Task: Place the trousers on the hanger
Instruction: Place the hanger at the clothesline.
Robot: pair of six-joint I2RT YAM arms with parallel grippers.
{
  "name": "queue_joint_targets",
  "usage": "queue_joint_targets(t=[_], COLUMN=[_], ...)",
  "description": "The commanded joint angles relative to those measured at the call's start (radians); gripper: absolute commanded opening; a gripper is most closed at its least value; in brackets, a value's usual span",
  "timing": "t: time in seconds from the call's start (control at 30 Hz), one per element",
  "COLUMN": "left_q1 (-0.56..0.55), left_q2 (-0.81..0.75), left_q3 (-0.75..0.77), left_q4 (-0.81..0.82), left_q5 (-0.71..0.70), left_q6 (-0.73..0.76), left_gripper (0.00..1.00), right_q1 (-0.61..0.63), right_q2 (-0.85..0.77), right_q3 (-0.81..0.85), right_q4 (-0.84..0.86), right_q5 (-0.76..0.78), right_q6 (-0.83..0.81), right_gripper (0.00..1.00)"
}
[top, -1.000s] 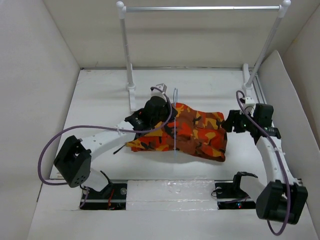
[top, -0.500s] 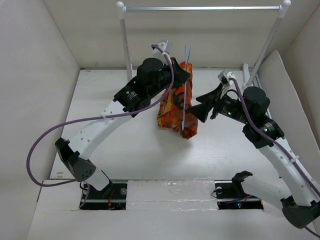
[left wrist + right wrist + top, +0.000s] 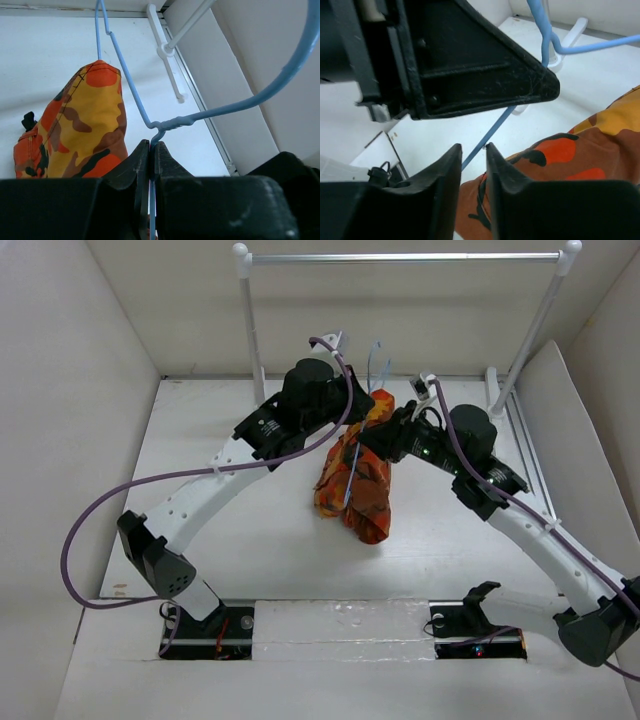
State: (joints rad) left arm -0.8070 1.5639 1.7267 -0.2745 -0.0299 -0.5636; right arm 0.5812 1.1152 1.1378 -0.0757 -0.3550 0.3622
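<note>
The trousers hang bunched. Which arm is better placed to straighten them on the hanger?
Probably right. The left gripper is shut on the hanger at its neck, carrying it; the right gripper sits beside the trousers, jaws slightly apart around the wire.

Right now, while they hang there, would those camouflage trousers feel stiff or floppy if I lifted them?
Probably floppy: the trousers sag in a loose bunch under the hanger. Likely light too, since a thin wire carries them. They might slide off easily, as nothing visibly pins them.
</note>
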Motion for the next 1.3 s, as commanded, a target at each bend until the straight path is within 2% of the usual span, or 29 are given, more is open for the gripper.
queue_joint_targets(t=[0.0,0.07,0.1,0.13,0.23,0.27,0.33,0.37,0.4,0.47,0.53,0.63,0.67,0.77,0.8,0.87,1.03,1.07,1.17,1.27], left_q1=[-0.006,-0.006,-0.006,-0.006,-0.006,-0.006,-0.006,-0.006,-0.006,0.005,0.034,0.063,0.063,0.063,0.063,0.063,0.063,0.063,0.063,0.063], left_q2=[-0.094,-0.100,-0.100,-0.102,-0.105,-0.107,-0.105,-0.105,-0.105,-0.108,-0.108,-0.122,-0.130,-0.160,-0.175,-0.192,-0.287,-0.304,-0.378,-0.442], left_q3=[0.013,0.011,0.013,0.013,0.008,0.005,-0.003,-0.003,-0.006,-0.010,-0.016,-0.026,-0.026,-0.019,-0.018,-0.016,-0.076,-0.093,-0.189,-0.352], left_q4=[0.185,0.192,0.190,0.193,0.199,0.207,0.209,0.209,0.207,0.210,0.218,0.225,0.224,0.213,0.209,0.198,0.172,0.164,0.126,0.089], left_q5=[0.024,0.024,0.025,0.024,0.025,0.025,0.025,0.025,0.024,0.024,0.099,0.128,0.127,0.113,0.108,0.102,0.041,0.041,-0.016,-0.048], left_q6=[-0.016,-0.018,-0.018,-0.018,-0.024,-0.027,-0.028,-0.028,-0.027,-0.021,-0.028,-0.036,-0.027,0.013,0.028,0.039,0.073,0.077,0.088,0.073], left_gripper=[0.00,0.00,0.00,0.00,0.00,0.00,0.00,0.00,0.00,0.00,0.00,0.27,0.46,0.69,0.72,0.84,0.90,0.99,0.99,0.99], right_q1=[0.022,0.031,0.031,0.031,0.031,0.040,0.040,0.040,0.040,0.040,0.026,-0.029,-0.046,-0.125,-0.145,-0.205,-0.363,-0.430,-0.516,-0.630], right_q2=[0.000,0.005,0.003,0.002,0.008,0.026,0.046,0.046,0.038,0.026,0.008,0.021,0.029,0.069,0.081,0.121,0.202,0.218,0.276,0.363], right_q3=[-0.018,-0.010,-0.013,-0.021,-0.055,-0.055,-0.044,-0.044,-0.043,-0.032,0.000,0.075,0.127,0.224,0.247,0.301,0.476,0.496,0.569,0.651], right_q4=[0.093,0.048,0.042,0.050,0.138,0.157,0.177,0.177,0.197,0.217,0.228,0.168,0.140,0.096,0.087,0.035,-0.025,-0.039,-0.053,-0.076], right_q5=[0.039,0.070,0.070,0.070,0.041,0.034,0.016,0.016,0.028,0.039,0.051,0.050,0.041,0.013,-0.005,-0.015,-0.082,-0.102,-0.134,-0.165], right_q6=[0.034,0.017,0.014,0.020,0.050,0.055,0.064,0.067,0.072,0.093,0.103,0.104,0.095,0.080,0.077,0.048,0.004,0.006,0.006,0.007], right_gripper=[0.33,0.44,0.53,0.57,0.56,0.54,0.08,0.08,0.00,0.00,0.00,0.00,0.00,0.00,0.00,0.00,0.00,0.00,0.00,0.00])
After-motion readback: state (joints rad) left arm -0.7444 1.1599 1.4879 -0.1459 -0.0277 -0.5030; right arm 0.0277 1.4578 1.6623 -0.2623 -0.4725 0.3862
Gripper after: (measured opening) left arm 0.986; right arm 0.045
